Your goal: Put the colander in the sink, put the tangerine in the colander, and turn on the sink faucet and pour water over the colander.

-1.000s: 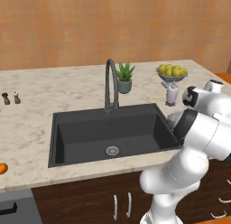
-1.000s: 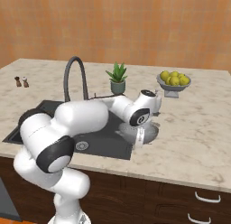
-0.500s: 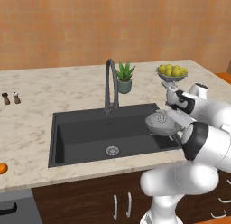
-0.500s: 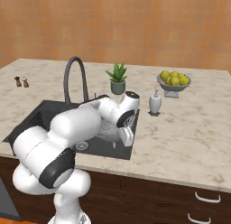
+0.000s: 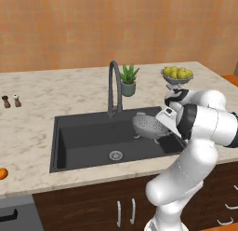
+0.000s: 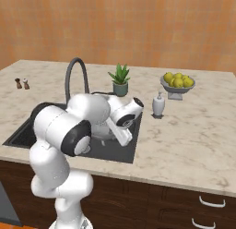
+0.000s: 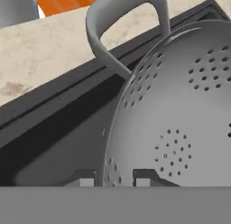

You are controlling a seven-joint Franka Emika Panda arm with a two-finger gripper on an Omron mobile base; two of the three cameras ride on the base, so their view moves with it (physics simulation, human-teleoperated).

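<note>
The two-finger gripper (image 7: 108,177) pinches the rim of the round silver-grey perforated metal colander (image 5: 149,124), judged rigid, light and slippery, over the matte black rectangular sink (image 5: 88,141).

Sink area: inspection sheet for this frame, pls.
Surface: marble counter, black sink set in it.
Job's things: colander held tilted over the sink's right side; tangerine on the counter's left edge; faucet behind the basin, no water seen.
Clutter: potted plant, fruit bowl, two shakers, soap dispenser.
Grippers: gripper shut on the colander's rim.
Cables: nothing seen.
Surroundings: orange wall, dark cabinets below.
</note>
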